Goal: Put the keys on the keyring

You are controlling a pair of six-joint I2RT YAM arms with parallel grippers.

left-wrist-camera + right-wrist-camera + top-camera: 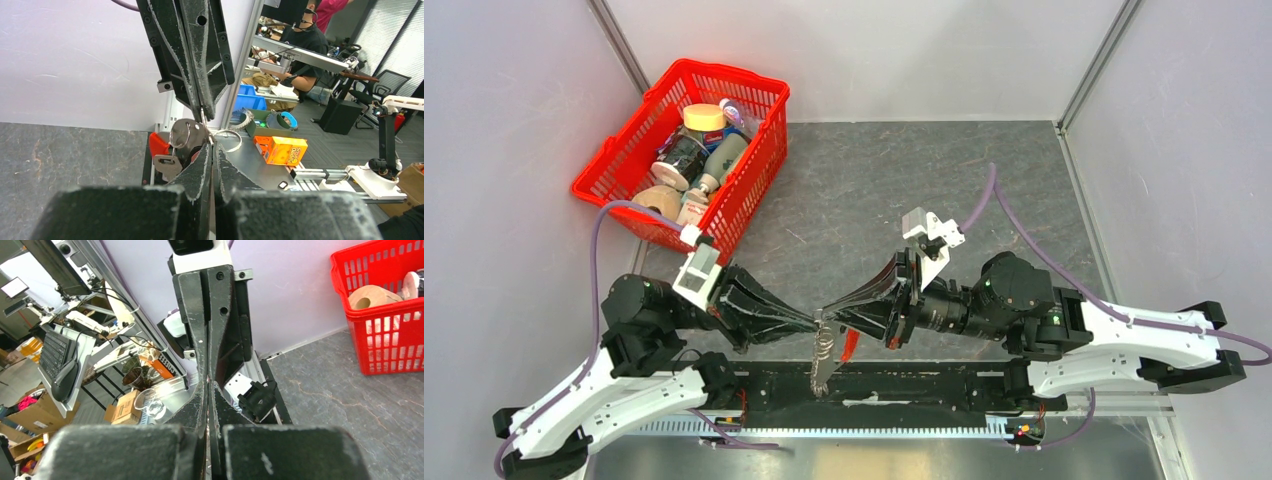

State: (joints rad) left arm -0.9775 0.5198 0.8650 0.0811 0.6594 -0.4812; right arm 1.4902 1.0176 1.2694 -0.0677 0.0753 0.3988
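Left gripper (812, 322): fingers pressed together, pinching the top of the keyring (824, 360).
Right gripper (830, 312): fingers pressed together, tip to tip with the left gripper; I cannot tell whether it grips the keyring.
Keyring: hangs from where the tips meet, above the near edge of the surface (924, 180).
Tag (851, 346): red, just right of the hanging keyring.
Key (168, 164): grey, dangles below the tips.
Basket (614, 170): red, far left, well apart.
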